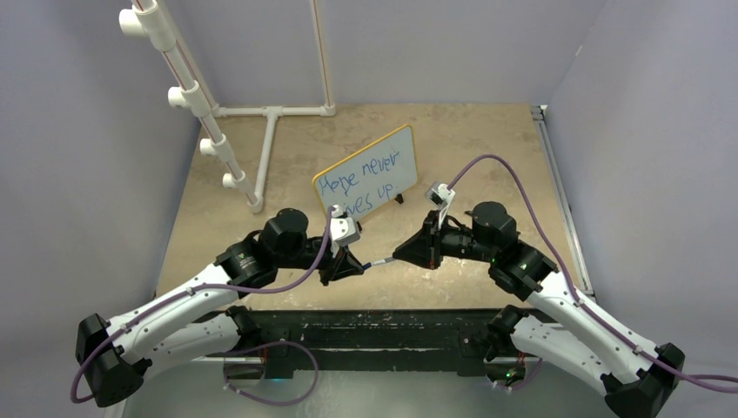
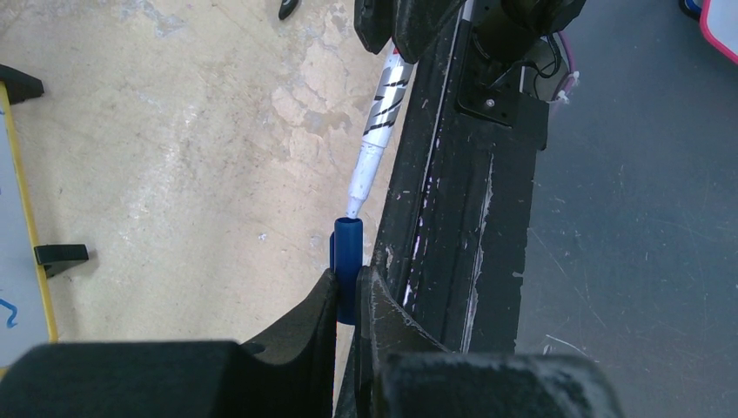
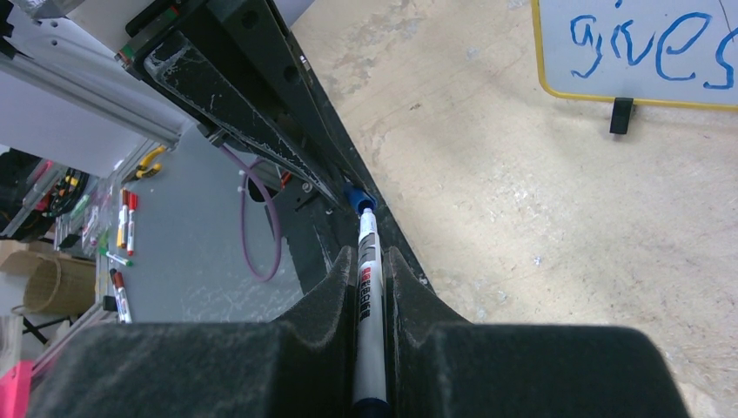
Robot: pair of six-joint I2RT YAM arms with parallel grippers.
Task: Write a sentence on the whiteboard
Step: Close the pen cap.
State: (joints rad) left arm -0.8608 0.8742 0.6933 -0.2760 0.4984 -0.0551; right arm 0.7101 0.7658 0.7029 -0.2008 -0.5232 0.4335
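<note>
Left end effector: grips blue cap
Right end effector: grips marker, tip at cap mouth, above near edge of counter
Whiteboard: sentence "Hope never gives up."

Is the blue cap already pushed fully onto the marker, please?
No, the white tip of the marker only just meets the open mouth of the blue cap, its neck fully exposed.

— Your whiteboard: glossy white face, thin yellow-orange plastic-looking frame.
— And the table before you?
— Matt, mottled beige, stone-like; scuffed black metal rail along its near edge. Your marker is smooth and glossy, its blue cap matt plastic.
</note>
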